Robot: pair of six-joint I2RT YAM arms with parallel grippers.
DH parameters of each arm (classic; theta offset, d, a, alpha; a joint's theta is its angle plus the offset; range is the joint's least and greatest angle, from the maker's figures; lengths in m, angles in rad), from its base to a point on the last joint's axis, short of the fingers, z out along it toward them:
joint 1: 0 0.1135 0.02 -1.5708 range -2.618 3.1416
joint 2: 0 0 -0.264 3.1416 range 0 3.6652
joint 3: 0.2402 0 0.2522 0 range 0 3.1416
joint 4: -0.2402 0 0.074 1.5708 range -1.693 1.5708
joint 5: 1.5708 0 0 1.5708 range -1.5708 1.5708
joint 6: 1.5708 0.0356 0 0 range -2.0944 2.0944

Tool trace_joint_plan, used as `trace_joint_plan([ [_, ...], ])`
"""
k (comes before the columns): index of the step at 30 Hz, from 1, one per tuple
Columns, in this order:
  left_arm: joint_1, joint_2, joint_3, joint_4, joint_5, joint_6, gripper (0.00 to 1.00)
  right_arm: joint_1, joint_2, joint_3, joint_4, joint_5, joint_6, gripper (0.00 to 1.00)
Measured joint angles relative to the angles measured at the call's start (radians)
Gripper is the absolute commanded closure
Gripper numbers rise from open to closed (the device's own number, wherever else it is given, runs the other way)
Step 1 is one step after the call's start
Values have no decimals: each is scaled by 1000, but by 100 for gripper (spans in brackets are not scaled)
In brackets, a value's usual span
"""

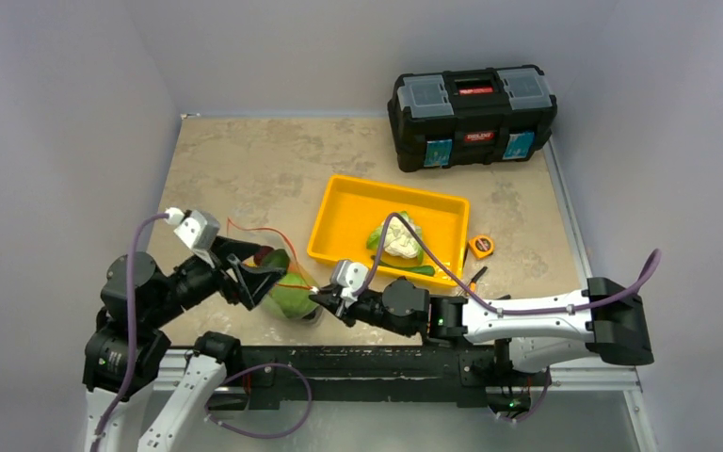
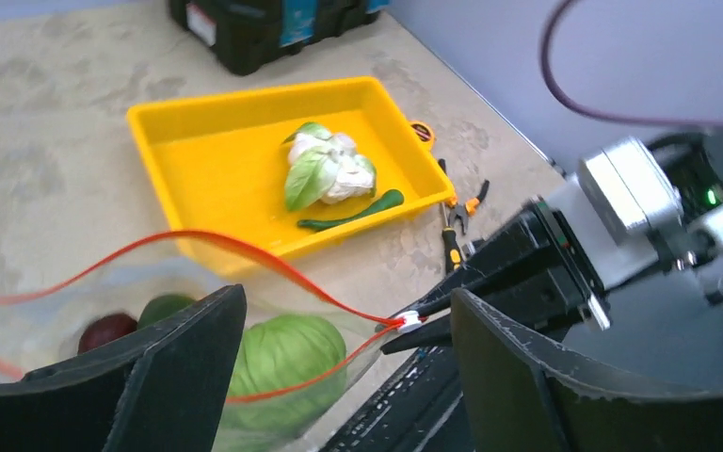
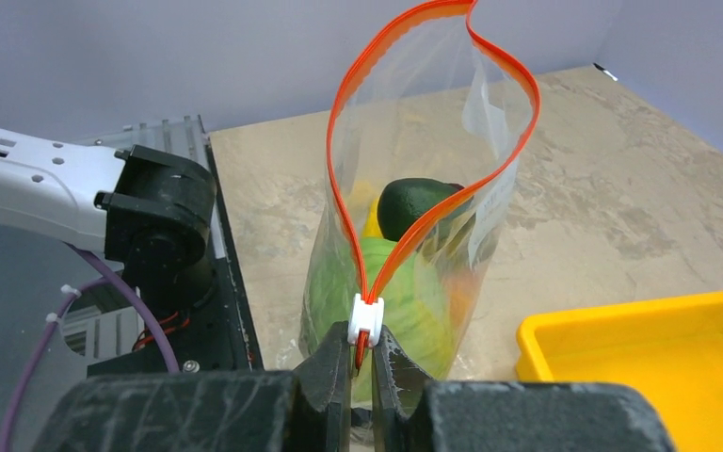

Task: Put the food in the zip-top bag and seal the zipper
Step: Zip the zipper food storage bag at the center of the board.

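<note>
The zip-top bag (image 1: pixel 278 275) lies at the near left of the table with its mouth open. Its zipper (image 2: pixel 245 250) forms a red-orange loop ending at a white slider (image 3: pixel 365 318). Inside are a green cabbage (image 2: pixel 282 353), a purple eggplant (image 2: pixel 106 331) and an avocado (image 3: pixel 414 207). My right gripper (image 3: pixel 364 356) is shut on the zipper's end just below the slider; it also shows in the top view (image 1: pixel 320 299). My left gripper (image 2: pixel 339 377) is open and empty, its fingers (image 2: pixel 179 367) above the bag's mouth. A cauliflower (image 2: pixel 334 169) and a cucumber (image 2: pixel 353 212) lie in the yellow tray.
The yellow tray (image 1: pixel 339 202) stands right of the bag. A black toolbox (image 1: pixel 471 118) is at the back right. Pliers (image 2: pixel 461 202), a screwdriver (image 2: pixel 452 245) and an orange tape measure (image 1: pixel 481 247) lie by the tray's near right corner.
</note>
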Motion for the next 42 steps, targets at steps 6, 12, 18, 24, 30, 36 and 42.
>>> trace_joint_plan([
  [6, -42, -134, -291, 304, 329, 251, 3, -59, -1, 10, -17, -112, 11, 100],
  [12, -101, -80, -256, 245, 485, 620, 8, -127, -11, 15, -43, -220, 33, 100],
  [18, -167, 64, -146, 105, 483, 899, 14, -132, -12, 20, -64, -269, 33, 100],
  [24, -222, 249, -27, -91, 439, 1057, 23, -132, -24, 20, -84, -285, 32, 100],
  [30, -250, 327, -6, -171, 378, 1113, 33, -132, -24, 21, -91, -286, 33, 100],
  [36, -258, 343, -6, -174, 333, 1108, 38, -132, -25, 24, -92, -286, 32, 100],
  [42, -270, 362, -7, -169, 299, 1098, 51, -132, -33, 24, -98, -286, 32, 100],
])
